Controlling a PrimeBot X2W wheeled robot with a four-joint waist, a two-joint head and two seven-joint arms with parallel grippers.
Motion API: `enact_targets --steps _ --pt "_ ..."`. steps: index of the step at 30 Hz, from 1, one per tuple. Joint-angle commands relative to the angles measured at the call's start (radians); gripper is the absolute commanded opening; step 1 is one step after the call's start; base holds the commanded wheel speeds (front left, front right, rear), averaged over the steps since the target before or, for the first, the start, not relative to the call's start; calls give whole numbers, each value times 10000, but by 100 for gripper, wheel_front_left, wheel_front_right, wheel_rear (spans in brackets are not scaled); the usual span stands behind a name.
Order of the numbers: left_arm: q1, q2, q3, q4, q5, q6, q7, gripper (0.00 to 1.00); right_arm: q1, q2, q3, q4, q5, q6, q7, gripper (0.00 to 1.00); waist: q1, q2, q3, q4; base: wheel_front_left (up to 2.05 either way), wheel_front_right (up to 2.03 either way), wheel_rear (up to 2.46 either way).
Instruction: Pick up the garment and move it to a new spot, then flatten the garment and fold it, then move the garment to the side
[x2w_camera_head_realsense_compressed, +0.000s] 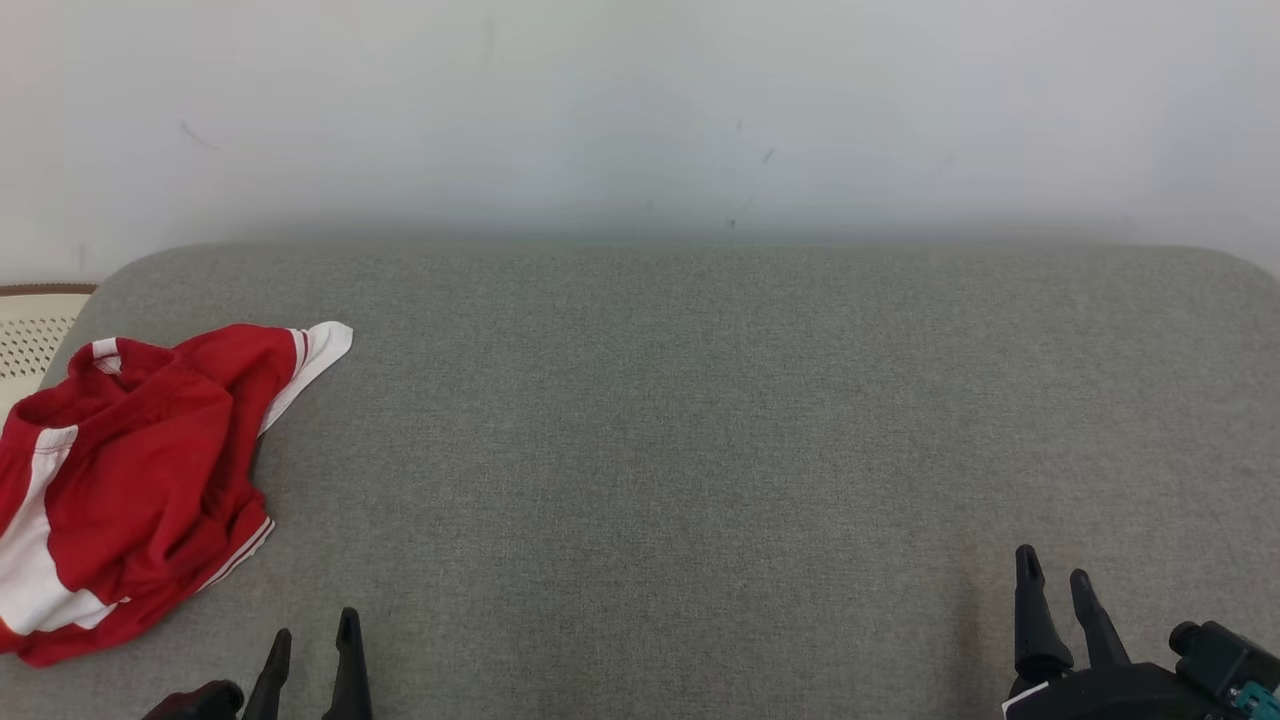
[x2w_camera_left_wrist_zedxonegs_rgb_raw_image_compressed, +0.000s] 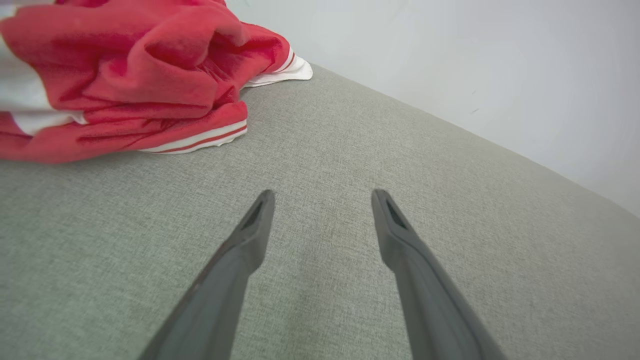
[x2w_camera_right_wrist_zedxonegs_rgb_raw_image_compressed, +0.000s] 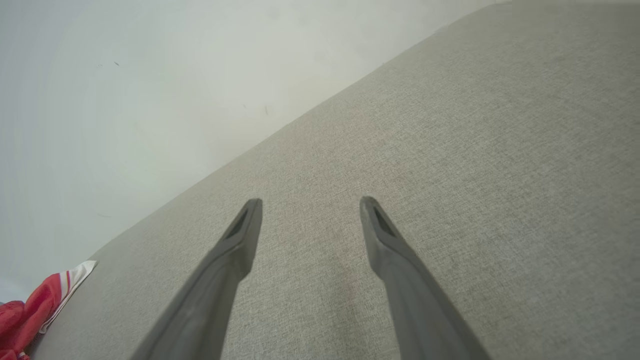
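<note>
Grey upholstered surface is stretching out under both hands: the left hand is hovering with its fingers spread wide and gripping nothing, and the right hand, well apart from it, is gaping just as empty. Near the left hand, off to its left, the crumpled red-and-white garment is lying heaped at the surface's left end — so the pick-up, I judge, is only beginning. That is calling for the left hand to reach over the heap and close on a raised fold.
</note>
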Motion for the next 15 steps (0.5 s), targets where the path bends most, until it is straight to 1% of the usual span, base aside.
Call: enact_targets --steps 1,7,15 --pt "-204 87 -28 -112 269 -24 -111 100 -110 -6 -55 -110 -291 5 -104 100 0 0 4 -1 0 0 0" --pt "-191 48 -40 -201 856 -37 -267 100 -131 -98 225 -205 -995 5 -250 100 0 0 16 -7 0 0 0" --pt "-209 -97 -129 -116 1541 -232 -444 100 -138 -239 886 -154 -1962 6 -444 100 0 0 1 -15 0 0 0"
